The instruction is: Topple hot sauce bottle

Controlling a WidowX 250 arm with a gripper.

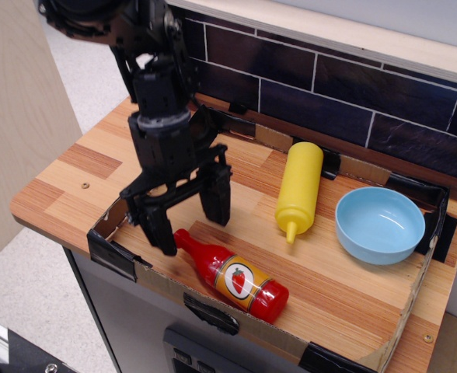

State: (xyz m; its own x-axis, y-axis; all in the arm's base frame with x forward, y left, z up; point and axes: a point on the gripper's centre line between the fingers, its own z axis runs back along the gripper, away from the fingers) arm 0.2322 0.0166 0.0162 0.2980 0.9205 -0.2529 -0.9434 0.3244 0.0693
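- The small glossy red plastic hot sauce bottle (230, 275) is seen lying flat on its side on the wooden countertop (73, 175), right along the front edge, inside a low cardboard border with black tape at the corners (110, 252).
- Its rounded red cap is pointed to the left and slightly back, its base to the right and toward the front; the orange-yellow label with the red chili is turned up toward the camera.
- The black robot gripper (187, 220) is held just above and behind the cap end, with its two long black fingers (160, 228) spread wide apart, so nothing is gripped. The cap sits roughly below the gap between them; whether the left finger is touching it can't really be told.
- A plain yellow squeeze bottle with a pointed nozzle (298, 189) is also laid down, farther back and to the right, nozzle aimed toward the front, well apart from the red one.
- A light blue round bowl (380, 224) is placed upright just right of the yellow bottle.
- A wall of dark glossy tiles (329, 93) is visible behind the counter.
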